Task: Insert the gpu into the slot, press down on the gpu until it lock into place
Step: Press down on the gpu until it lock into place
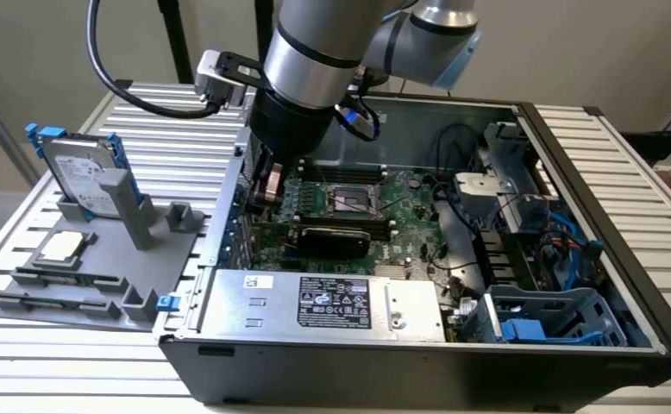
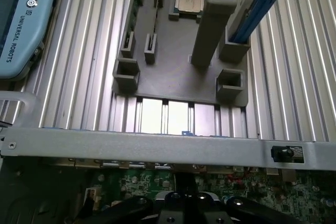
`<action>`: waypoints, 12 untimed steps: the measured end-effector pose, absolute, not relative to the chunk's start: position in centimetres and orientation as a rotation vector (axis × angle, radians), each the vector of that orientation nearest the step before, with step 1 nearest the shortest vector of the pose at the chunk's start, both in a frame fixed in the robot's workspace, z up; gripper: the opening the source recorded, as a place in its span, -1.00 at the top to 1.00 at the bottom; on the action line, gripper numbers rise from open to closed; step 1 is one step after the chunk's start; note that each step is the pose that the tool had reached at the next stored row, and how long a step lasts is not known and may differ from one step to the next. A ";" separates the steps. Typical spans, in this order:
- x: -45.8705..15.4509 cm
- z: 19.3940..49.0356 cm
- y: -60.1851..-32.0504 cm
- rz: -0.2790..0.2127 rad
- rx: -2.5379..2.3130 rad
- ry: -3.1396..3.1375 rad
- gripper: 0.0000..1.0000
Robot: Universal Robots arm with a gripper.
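The gpu (image 1: 331, 236), a flat black card with a green edge, sits across the green motherboard (image 1: 417, 203) below the processor socket. The slot is hidden. My gripper (image 1: 273, 197) reaches down inside the open computer case beside the case wall at the exterior view's left, close to the card's near end; the arm hides whether it touches the card. In the wrist view my gripper (image 2: 185, 204) is shut, its black fingers (image 2: 131, 209) meeting just above the motherboard (image 2: 294, 192), with a dark thin edge under them.
A silver power-supply box (image 1: 324, 302) fills the case's front. Cables and blue drive bays (image 1: 542, 319) crowd the exterior view's right. Outside the case wall (image 2: 157, 145) stand a grey fixture tray (image 2: 178, 72) with a processor chip (image 2: 189, 2) and hard drive (image 1: 77, 168), and a teach pendant (image 2: 18, 30).
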State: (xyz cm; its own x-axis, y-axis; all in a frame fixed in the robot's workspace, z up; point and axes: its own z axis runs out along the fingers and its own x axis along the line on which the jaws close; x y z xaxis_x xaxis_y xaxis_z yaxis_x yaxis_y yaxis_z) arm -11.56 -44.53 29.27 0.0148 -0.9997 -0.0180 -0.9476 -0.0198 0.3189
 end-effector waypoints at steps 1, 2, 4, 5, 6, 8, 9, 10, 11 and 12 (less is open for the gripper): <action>-11.6 29.3 -44.5 -0.350 2.069 -2.033 0.79; -11.6 29.3 -44.6 -0.349 2.068 -2.033 0.79; -11.6 29.2 -44.6 -0.346 2.067 -2.032 0.79; -11.6 29.2 -44.6 -0.346 2.067 -2.032 0.79; -11.6 29.2 -44.6 -0.346 2.067 -2.033 0.79; -11.6 29.2 -44.6 -0.346 2.067 -2.033 0.79; -11.6 29.2 -44.6 -0.346 2.067 -2.033 0.79; -11.6 29.2 -44.6 -0.347 2.067 -2.032 0.79; -11.6 29.2 -44.6 -0.347 2.067 -2.032 0.79; -11.6 29.2 -44.6 -0.347 2.066 -2.032 0.79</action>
State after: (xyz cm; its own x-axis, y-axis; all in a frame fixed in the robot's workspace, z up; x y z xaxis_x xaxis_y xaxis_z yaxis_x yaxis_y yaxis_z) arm -11.57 -44.57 29.23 0.0146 -0.9998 -0.0126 -0.9473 -0.0178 0.3199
